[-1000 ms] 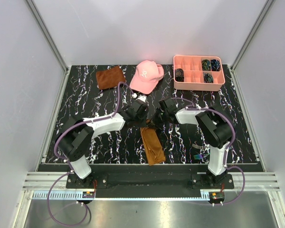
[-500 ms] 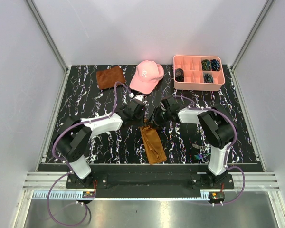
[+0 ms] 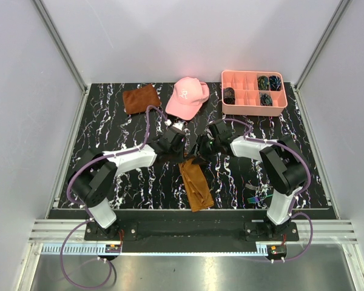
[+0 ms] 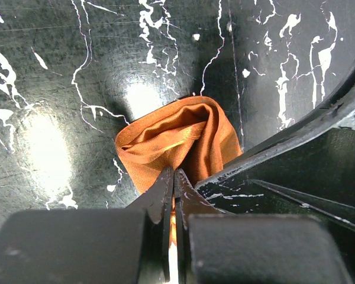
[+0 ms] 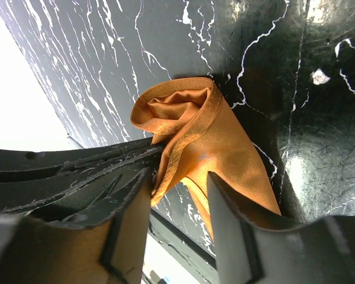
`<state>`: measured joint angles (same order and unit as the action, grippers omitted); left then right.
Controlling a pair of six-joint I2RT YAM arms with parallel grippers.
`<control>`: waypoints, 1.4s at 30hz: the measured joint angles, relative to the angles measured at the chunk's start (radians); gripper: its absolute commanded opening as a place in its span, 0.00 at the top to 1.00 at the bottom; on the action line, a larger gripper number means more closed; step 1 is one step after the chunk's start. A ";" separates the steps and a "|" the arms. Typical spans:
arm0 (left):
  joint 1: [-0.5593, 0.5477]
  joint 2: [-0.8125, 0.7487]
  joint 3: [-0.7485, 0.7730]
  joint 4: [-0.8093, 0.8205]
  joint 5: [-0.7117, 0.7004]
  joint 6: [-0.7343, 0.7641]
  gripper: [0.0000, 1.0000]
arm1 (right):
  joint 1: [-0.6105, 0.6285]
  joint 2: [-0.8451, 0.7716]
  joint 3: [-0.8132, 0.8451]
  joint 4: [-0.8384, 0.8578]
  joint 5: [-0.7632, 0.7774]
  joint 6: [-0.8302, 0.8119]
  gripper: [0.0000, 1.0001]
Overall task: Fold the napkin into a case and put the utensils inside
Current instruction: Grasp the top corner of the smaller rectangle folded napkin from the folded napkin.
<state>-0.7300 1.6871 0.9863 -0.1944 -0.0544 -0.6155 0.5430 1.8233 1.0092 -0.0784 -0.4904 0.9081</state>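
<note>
My left claw [image 4: 173, 179] is pressed together on the napkin [image 4: 177, 139], a soft orange-brown cloth, and pinches a fold of its bunched end right at the fingertips. My right claw [image 5: 177, 204] stands spread. The same bunched end rises between its two fingers, so it grips nothing. The cloth brushes the inner face of one finger [image 5: 129, 213]; whether it touches the other I cannot tell.

My wrist cameras show only that crumpled end. From the left wrist, a black finger of my right claw slants in just beside the cloth. From the right wrist, the dark fingers of my left claw come in from the side and meet the cloth's edge.

The camera overhead shows the rest. The napkin is a long narrow folded strip on the black, white-veined marble bench [image 3: 109, 145]. It lies between my two arms, with its near end toward the front edge and its far end under my two wrists, where my right claw's spread fingers show from above. The utensils [image 3: 252, 199], thin metal pieces with a purple-green sheen, lie by my right arm's base, well apart from the napkin. Along the far edge sit a small rust-brown cloth [image 3: 141, 98], a pink cap [image 3: 188, 97] and a pink compartment tray [image 3: 253, 110] with dark items in some sections.
</note>
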 measured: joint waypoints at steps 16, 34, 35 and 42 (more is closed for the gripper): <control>0.000 -0.039 -0.028 0.010 0.041 -0.014 1.00 | 0.000 0.076 0.002 0.084 -0.058 0.068 1.00; 0.004 -0.082 -0.090 0.048 0.045 -0.041 1.00 | -0.001 0.061 -0.004 0.107 -0.052 0.171 0.60; 0.004 -0.082 -0.090 0.045 0.045 -0.041 1.00 | -0.001 0.046 -0.006 0.102 -0.051 0.160 0.60; 0.005 -0.082 -0.091 0.030 0.045 -0.042 1.00 | -0.001 0.009 -0.013 0.077 -0.052 0.108 0.66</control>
<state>-0.7254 1.6047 0.8951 -0.1646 -0.0097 -0.6571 0.5423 1.8320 0.9958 -0.0017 -0.5423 1.0164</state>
